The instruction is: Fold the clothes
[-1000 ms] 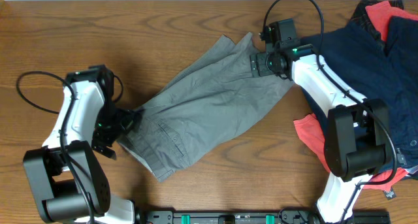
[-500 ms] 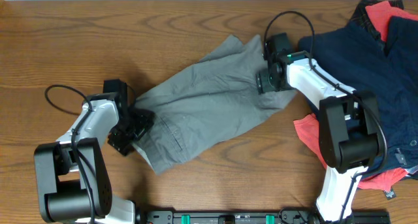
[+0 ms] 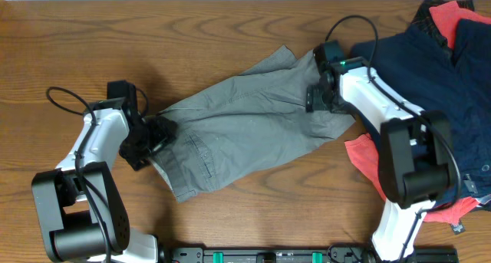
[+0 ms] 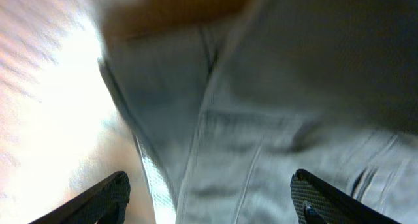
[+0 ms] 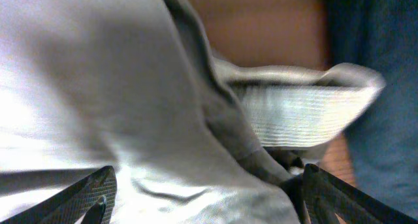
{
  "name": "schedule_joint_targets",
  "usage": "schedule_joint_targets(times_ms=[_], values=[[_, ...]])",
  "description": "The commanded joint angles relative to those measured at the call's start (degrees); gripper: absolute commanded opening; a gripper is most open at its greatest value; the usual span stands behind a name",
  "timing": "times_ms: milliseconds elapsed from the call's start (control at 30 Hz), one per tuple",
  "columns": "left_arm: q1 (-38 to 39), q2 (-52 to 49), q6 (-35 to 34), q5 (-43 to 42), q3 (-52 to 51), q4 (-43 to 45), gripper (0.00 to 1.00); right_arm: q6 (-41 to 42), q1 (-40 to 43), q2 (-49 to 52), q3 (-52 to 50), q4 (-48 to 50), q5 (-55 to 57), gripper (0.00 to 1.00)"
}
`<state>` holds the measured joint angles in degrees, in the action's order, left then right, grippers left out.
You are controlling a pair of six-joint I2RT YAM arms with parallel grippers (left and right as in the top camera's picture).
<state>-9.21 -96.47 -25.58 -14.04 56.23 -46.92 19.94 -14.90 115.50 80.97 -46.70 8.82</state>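
Observation:
The grey trousers (image 3: 238, 129) lie spread diagonally across the middle of the table. My left gripper (image 3: 156, 135) is at their left edge, near the waistband, and is open. In the left wrist view, grey cloth with seams (image 4: 261, 119) lies between its spread fingers (image 4: 209, 198). My right gripper (image 3: 316, 99) is at the trousers' upper right end and is open. In the right wrist view, its fingers (image 5: 209, 194) straddle grey cloth (image 5: 117, 87), and a brightly lit fold of the trousers (image 5: 294, 116) shows beside it.
A pile of navy clothes (image 3: 430, 71) and red clothes (image 3: 368, 159) lies at the right, touching the trousers' right end. A black rail (image 3: 268, 255) runs along the table's front edge. Bare wood (image 3: 153, 33) lies to the left and at the back.
The left gripper swung in toward the trousers' left edge. The right gripper moved down and to the right over the upper end. The trousers shifted a little, and their lower corner moved up.

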Motion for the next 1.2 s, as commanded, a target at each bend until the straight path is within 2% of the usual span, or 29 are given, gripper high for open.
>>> schedule_joint_targets(times_ms=[0,200,367,400,467,500,567,600,633,733,800,867,933,1167], values=[[0.6,-0.5,2.7,-4.3,-1.1,-1.4,0.83,-3.8,-0.2,-7.6,4.1,0.2,-4.5,0.89],[1.9,-0.5,2.6,-4.7,-5.4,1.2,0.87,-10.5,-0.9,-12.9,4.2,-1.3,-19.5,0.86],[4.1,-0.5,2.4,-4.8,-8.9,5.2,0.86,-14.8,-3.9,-12.3,3.7,-5.2,-22.6,0.86],[4.6,-0.5,2.4,-4.8,-9.6,5.9,0.83,-15.4,-4.7,-12.0,3.6,-5.8,-22.6,0.86],[5.3,-0.5,2.4,-4.8,-10.5,7.2,0.63,-15.6,-6.1,-11.0,3.5,-6.3,-22.6,0.86],[5.7,-0.5,2.4,-4.8,-10.9,7.8,0.56,-15.6,-6.8,-10.4,3.5,-6.3,-22.6,0.85],[6.1,-0.5,2.4,-4.8,-10.9,8.5,0.31,-15.6,-8.0,-9.3,3.5,-6.5,-22.6,0.84],[6.1,-0.5,2.4,-4.8,-10.9,8.8,0.12,-15.5,-8.5,-8.8,3.4,-6.5,-22.6,0.84],[6.0,-0.5,2.4,-4.8,-10.7,8.8,0.06,-15.5,-9.0,-8.3,3.4,-6.5,-22.6,0.82],[5.6,-0.1,2.6,-4.8,-9.2,6.1,0.06,-15.6,-10.7,-6.6,3.3,-6.9,-23.6,0.73],[5.1,0.5,3.5,-4.8,-6.8,1.3,0.06,-15.6,-11.7,-5.2,3.3,-7.0,-26.4,0.56],[4.4,1.1,4.6,-4.8,-3.9,-3.7,0.06,-15.8,-12.8,-3.9,3.3,-7.0,-28.3,0.28],[3.8,1.8,5.9,-4.8,0.0,-9.7,0.06,-15.8,-14.3,-2.1,3.3,-7.0,-29.5,0.15],[3.8,5.2,9.1,-5.0,14.0,-26.7,0.06,-17.6,-21.6,5.2,3.3,-5.3,-33.5,0.13]])
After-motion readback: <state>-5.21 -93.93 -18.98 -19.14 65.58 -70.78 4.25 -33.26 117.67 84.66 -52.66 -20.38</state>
